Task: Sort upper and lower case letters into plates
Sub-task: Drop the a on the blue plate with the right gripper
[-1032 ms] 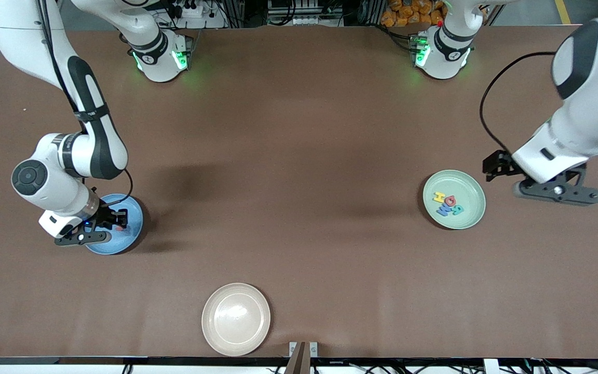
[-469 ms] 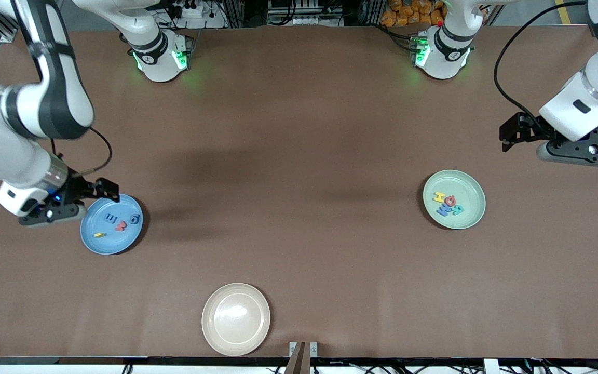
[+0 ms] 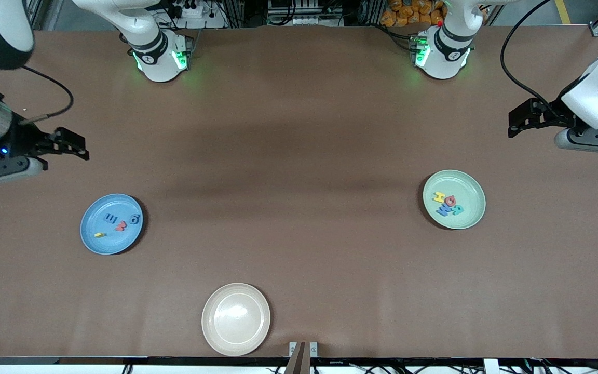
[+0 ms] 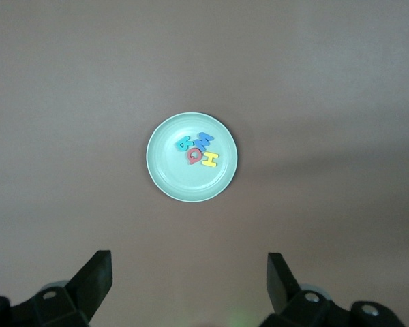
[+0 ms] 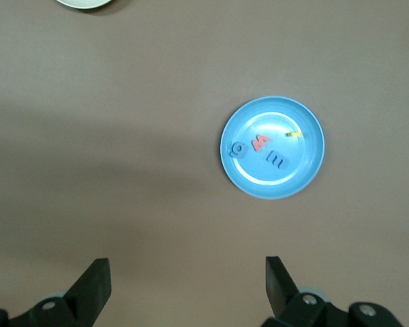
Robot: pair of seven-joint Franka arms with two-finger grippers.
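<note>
At the right arm's bench edge, right gripper [image 3: 73,147] is lifting off the blue plate [image 3: 91,244], jaws wide, empty | left gripper [image 3: 518,120] is rising at its edge, wide, empty | wrist views are showing 4 letters [image 4: 198,149] in the mint plate [image 4: 170,180].

High front camera facing the robot bases across the brown table [image 3: 299,156], wrist cameras looking straight down from height, left sharing the mint green plate [image 4: 193,157], right sharing the blue plate [image 5: 273,147].

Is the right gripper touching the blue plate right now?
Apart. In the front view the right gripper, fingers open, is up over bare table, clear of the blue plate; the right wrist view shows table between its fingers and the plate.
</note>
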